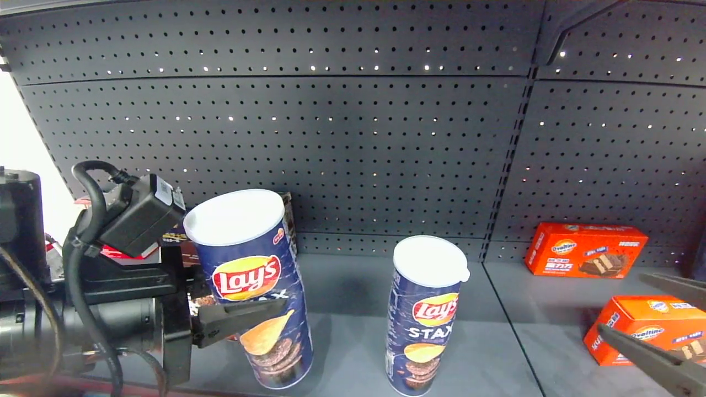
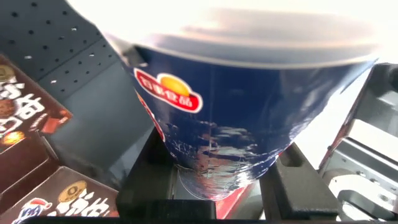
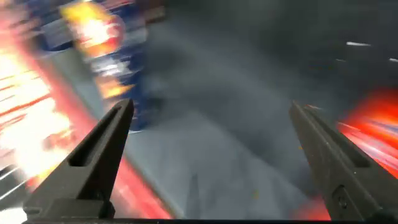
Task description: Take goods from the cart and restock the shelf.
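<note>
A blue chip can (image 1: 251, 286) with a white lid leans slightly at the left of the grey shelf (image 1: 353, 342), its base low near the shelf board. My left gripper (image 1: 259, 311) is shut on its lower half, with one black finger (image 1: 242, 318) crossing the front. The left wrist view looks down the same can (image 2: 236, 112) between the left gripper (image 2: 217, 190) fingers. A second blue can (image 1: 424, 317) stands upright mid-shelf, free. My right gripper (image 1: 622, 303) hangs open at the far right over an orange box (image 1: 651, 325). The right wrist view shows the right gripper (image 3: 211, 109) open and holding nothing.
Another orange box (image 1: 584, 249) lies against the perforated back panel (image 1: 353, 143) at the right. Dark brown boxes (image 2: 34, 121) sit behind and beside the held can. Bare shelf board lies between the two cans and right of the standing one.
</note>
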